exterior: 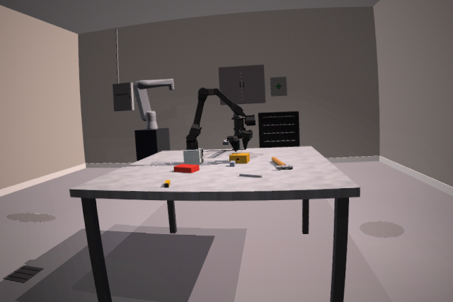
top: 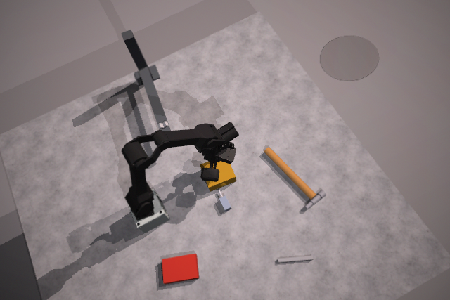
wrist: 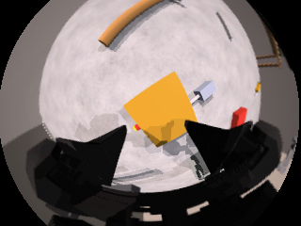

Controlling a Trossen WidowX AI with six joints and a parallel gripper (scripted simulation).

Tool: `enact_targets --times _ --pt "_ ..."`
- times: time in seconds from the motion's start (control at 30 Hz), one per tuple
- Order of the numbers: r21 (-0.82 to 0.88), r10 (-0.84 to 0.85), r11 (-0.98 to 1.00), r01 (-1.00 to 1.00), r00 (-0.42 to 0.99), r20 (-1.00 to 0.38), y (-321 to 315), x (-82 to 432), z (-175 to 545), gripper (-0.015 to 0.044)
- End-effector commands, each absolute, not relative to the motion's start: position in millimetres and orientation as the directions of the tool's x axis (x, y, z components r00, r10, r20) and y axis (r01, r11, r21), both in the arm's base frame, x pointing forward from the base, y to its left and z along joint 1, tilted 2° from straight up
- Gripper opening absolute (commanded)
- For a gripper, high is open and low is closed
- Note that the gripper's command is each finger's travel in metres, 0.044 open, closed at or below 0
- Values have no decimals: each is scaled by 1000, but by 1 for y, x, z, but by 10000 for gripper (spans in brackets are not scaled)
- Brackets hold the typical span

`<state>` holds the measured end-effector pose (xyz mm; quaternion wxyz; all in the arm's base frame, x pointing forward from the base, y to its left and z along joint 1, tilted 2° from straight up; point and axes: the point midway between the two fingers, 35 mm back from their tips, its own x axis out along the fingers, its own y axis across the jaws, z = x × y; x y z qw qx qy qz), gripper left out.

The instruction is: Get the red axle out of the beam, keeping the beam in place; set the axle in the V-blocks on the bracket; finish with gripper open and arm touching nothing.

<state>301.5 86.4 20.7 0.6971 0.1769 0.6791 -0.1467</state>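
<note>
Claw (top: 219, 164) (exterior: 241, 149) (wrist: 156, 126) spread wide above orange block (top: 227, 171) (exterior: 244, 158) (wrist: 157, 105) with red axle tip (wrist: 137, 127) at its side.

Block (top: 227, 172) (exterior: 244, 158) (wrist: 160, 105) near hammer (top: 290, 173) (exterior: 278, 162) (wrist: 127, 20), both on table (top: 254, 72) (exterior: 216, 194) (wrist: 80, 85)

Red axle (wrist: 136, 127) mostly hidden, only a tiny tip beside the yellow beam (wrist: 162, 107).

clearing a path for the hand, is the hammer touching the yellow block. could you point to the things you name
Apart. The top view shows bare tabletop (top: 309, 107) (exterior: 146, 179) (wrist: 80, 71) between the hammer (top: 288, 171) (exterior: 278, 162) (wrist: 126, 20) and the yellow block (top: 227, 171) (exterior: 244, 158) (wrist: 157, 105).
</note>
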Motion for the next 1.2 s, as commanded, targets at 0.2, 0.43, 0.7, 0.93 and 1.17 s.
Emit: enact_targets --times 0.2,0.43,0.7,0.93,1.17 --pt "29 38 82 996 26 -999 142 295 21 440" --pt "28 38 53 998 26 -999 142 295 21 440" --pt "28 38 53 998 26 -999 142 295 21 440" --pt "28 38 53 998 26 -999 143 295 16 440" --pt "28 38 53 998 26 -999 144 296 4 440"
